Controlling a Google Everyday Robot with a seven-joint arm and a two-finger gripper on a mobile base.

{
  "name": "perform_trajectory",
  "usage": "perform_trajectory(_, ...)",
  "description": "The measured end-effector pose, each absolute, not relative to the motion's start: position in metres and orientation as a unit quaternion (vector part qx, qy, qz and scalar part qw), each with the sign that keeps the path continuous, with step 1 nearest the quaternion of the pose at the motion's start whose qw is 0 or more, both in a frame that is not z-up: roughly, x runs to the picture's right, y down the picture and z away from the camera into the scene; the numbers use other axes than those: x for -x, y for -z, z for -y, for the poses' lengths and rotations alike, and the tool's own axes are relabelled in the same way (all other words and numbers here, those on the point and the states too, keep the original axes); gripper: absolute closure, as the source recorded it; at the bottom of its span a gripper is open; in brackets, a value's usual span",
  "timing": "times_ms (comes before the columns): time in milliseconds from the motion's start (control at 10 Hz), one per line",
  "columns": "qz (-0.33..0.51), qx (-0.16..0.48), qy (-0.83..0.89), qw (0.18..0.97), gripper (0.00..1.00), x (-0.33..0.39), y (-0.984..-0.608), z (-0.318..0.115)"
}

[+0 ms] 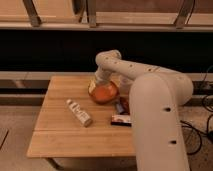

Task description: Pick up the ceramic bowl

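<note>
— Orange-red, glossy, round and shallow: is that the bowl (pixel 103 93) you want watched, operator?
— Yes. You see it on the far half of the wooden table (pixel 55 135), near the middle of the back edge. Its darker rim is partly covered on the far side by the arm's end.
— And the gripper (pixel 98 80)?
— You find it right at the bowl's far rim, low over it, under the bend of the white arm (pixel 150 85). Whether it is open, closed or clamped on the rim you cannot tell. Nor can you tell whether the bowl rests flat on the wood or is tipped.
— What else is cut off for you?
— The arm's smooth, rounded shell fills the right of the view and covers the table's right edge. A dark, flat box (pixel 121 120) with a red and pale face lies just beside that shell, its right end hidden behind it. Past it, a small dark thing (pixel 120 105) sits between box and bowl; you cannot make out what it is.
— Any writing?
— A pale bottle (pixel 80 112) lies on its side, left of the box and nearer you than the bowl, apart from both. It carries a label, but you cannot read a word of it. The box's print is likewise unreadable.
— Table surface?
— Light wood, matte.
</note>
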State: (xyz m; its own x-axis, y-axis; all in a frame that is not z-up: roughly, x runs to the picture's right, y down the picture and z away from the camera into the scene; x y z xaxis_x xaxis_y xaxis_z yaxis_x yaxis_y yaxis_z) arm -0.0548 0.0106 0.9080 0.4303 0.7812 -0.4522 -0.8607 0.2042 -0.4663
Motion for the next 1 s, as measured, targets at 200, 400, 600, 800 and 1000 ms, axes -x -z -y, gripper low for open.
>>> perform_trajectory(200, -0.053, 0.376, -0.500, 0.778, 0.35, 0.083, -0.923, -0.021)
perform_trajectory(400, -0.063, 0.409, -0.455, 0.789, 0.35, 0.105, -0.930, -0.038)
perform_trajectory(600, -0.079, 0.428, -0.432, 0.790, 0.35, 0.110, -0.935, -0.047)
perform_trajectory(800, -0.101, 0.434, -0.442, 0.778, 0.37, 0.097, -0.944, -0.046)
perform_trajectory(1000, -0.125, 0.433, -0.465, 0.762, 0.53, 0.077, -0.953, -0.047)
